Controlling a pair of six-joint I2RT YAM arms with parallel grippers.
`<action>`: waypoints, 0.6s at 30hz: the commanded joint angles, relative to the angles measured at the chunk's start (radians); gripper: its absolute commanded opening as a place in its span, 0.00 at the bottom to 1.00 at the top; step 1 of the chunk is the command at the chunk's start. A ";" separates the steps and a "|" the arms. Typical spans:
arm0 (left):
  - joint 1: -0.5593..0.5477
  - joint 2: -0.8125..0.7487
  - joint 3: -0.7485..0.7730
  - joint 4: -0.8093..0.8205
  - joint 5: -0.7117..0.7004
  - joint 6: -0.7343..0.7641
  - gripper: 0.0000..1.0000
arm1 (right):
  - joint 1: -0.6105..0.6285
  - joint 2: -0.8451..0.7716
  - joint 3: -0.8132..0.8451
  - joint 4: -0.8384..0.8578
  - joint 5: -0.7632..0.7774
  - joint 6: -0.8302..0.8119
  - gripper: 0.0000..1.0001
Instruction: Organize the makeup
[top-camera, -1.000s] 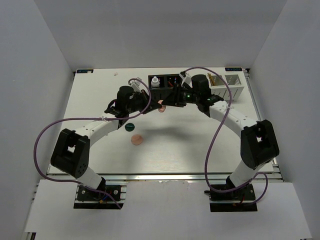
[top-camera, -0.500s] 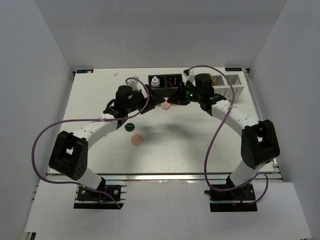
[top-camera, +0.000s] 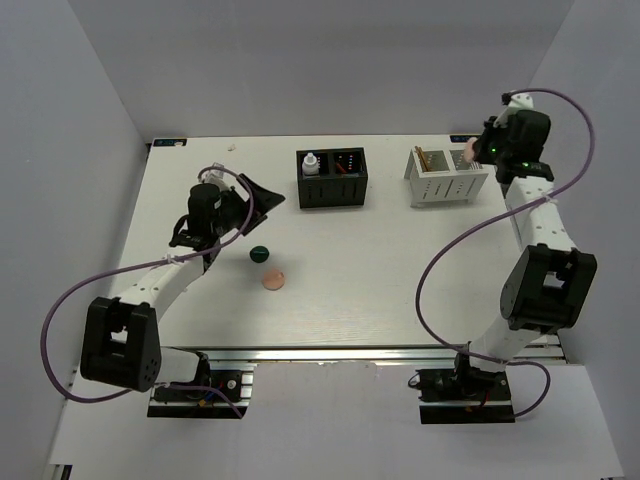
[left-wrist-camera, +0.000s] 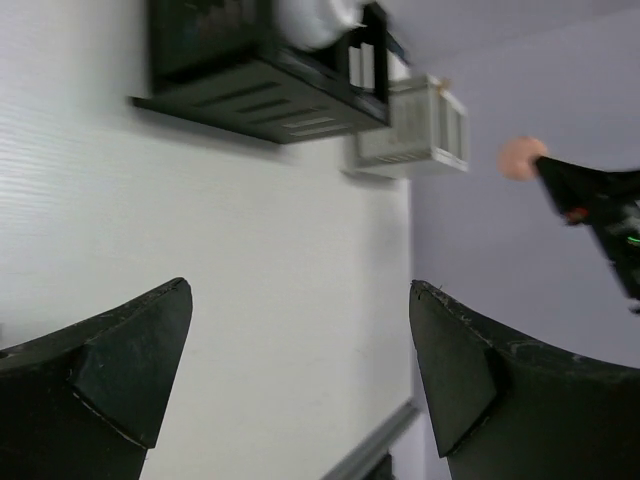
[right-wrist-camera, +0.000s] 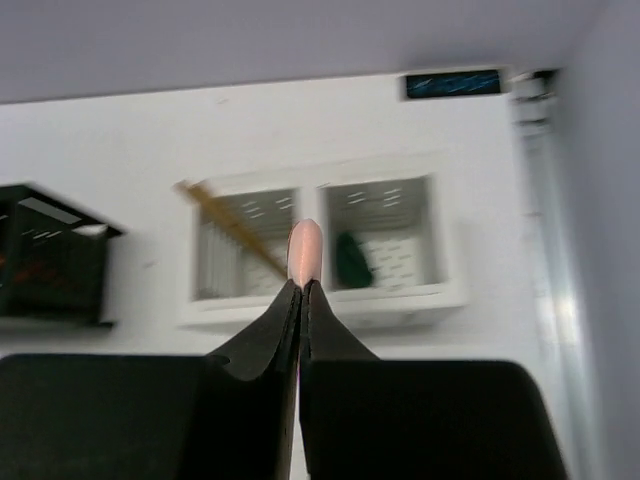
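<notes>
Two discs lie loose on the flat white table (top-camera: 400, 290) in the top view: a small dark green disc (top-camera: 260, 253) and, just beside it toward the arms, a loose pink disc (top-camera: 273, 281). A second ago both arms met in front of the black two-compartment box (top-camera: 333, 190) with another disc between them. Now they are well apart.

The left gripper (top-camera: 265, 195) has let go and drawn back left, its jaws spread and empty. The right gripper (top-camera: 474, 152) has swung to the far right and hangs over the white slotted box (top-camera: 447, 185), clenched on the small round pink disc (top-camera: 465, 154). I judge the handover done and a drop into that box due next. A white bottle (top-camera: 312, 163) and a thin red-orange stick (top-camera: 347, 163) stand in the black box, and thin tan sticks (top-camera: 424, 158) lean in the white one. Plain pale grey walls close the table in on three sides.

The left wrist view shows its fingers (left-wrist-camera: 110, 360) wide apart over bare table, with the pink disc (left-wrist-camera: 520, 158) aloft against the wall.

The right wrist view shows the jaws pressed together on the pink disc (right-wrist-camera: 304, 248), seen edge-on. It is lined up with the divider of the white slotted box (right-wrist-camera: 420, 295), so I cannot tell which compartment it is meant for. A dark green item (right-wrist-camera: 350, 260) lies in the right one.
</notes>
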 joint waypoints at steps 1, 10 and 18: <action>0.036 -0.045 0.042 -0.183 -0.037 0.121 0.98 | -0.045 0.065 0.080 -0.005 0.074 -0.145 0.00; 0.048 0.031 0.168 -0.550 -0.237 0.349 0.98 | -0.055 0.269 0.225 0.101 0.092 -0.175 0.00; 0.048 0.069 0.149 -0.624 -0.321 0.364 0.98 | -0.055 0.321 0.213 0.127 0.084 -0.191 0.37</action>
